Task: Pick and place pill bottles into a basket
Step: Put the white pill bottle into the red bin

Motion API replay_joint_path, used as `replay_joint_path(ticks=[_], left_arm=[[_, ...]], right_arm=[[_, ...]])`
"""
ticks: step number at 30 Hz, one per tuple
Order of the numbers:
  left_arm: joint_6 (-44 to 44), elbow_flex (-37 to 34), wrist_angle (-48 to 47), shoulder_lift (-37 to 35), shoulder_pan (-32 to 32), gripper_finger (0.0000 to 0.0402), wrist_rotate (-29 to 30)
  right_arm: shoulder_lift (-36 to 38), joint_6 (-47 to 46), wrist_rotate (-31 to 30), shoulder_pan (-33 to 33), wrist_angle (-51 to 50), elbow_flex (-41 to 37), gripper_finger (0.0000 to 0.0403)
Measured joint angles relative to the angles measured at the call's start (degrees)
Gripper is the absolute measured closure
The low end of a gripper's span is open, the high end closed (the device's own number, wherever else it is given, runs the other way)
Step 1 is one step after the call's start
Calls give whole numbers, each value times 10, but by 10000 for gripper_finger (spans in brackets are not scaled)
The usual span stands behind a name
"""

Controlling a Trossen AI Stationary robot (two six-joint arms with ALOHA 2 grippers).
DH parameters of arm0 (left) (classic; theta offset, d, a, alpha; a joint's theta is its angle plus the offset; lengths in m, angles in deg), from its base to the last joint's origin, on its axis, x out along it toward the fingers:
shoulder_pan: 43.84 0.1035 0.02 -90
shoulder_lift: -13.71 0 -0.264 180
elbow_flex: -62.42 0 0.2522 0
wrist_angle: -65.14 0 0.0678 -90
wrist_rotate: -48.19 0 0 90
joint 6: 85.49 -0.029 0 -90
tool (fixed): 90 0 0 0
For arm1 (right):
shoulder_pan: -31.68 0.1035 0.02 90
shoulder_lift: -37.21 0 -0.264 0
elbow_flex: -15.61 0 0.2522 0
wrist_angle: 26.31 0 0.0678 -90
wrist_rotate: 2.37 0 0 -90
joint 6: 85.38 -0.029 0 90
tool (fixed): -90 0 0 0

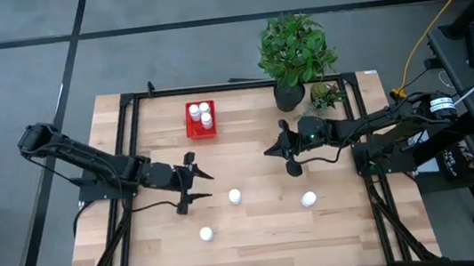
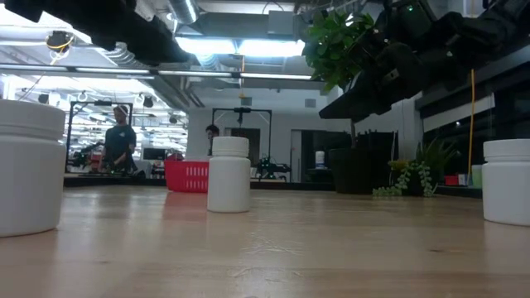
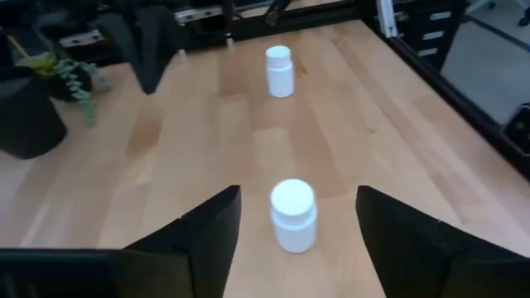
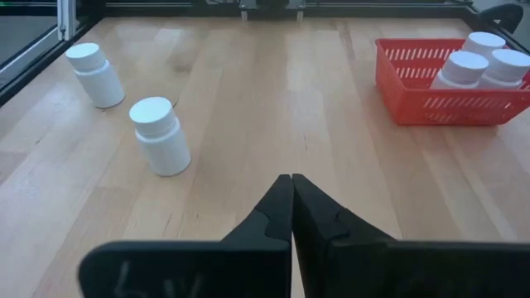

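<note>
Left gripper (image 1: 196, 183): fingers spread apart, nothing between them, over the table's left-centre, facing the middle bottle (image 1: 235, 196).
Right gripper (image 4: 291, 186): fingers pressed together, empty, right of centre near the plant pot (image 1: 289, 96).
Basket (image 1: 191, 125): red, at the far edge of the table (image 1: 266, 228), three pill bottles (image 1: 205, 114) standing inside.
Loose bottles: three upright on the near half, well apart; one at the front (image 1: 205, 233), one to the right (image 1: 309, 199).

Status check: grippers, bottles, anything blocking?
Left gripper open, lined up on middle bottle, not gripping. Right gripper shut, empty, mid-table. Three bottles in the basket, three loose on the table. Path clear.
</note>
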Motion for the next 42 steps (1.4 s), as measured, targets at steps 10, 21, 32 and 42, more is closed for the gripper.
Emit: replay_joint_path(ticks=[10, 21, 32, 42], left_arm=[[98, 0, 0, 0, -60, 162, 55], [179, 125, -148, 70, -183, 162, 216], [381, 319, -422, 226, -248, 162, 230], [461, 416, -481, 299, -255, 162, 198]], right_arm=[[0, -26, 0, 0, -1, 0, 399], [0, -11, 0, 0, -1, 0, 399], [0, 3, 0, 0, -11, 0, 399], [0, 21, 0, 0, -15, 0, 399]])
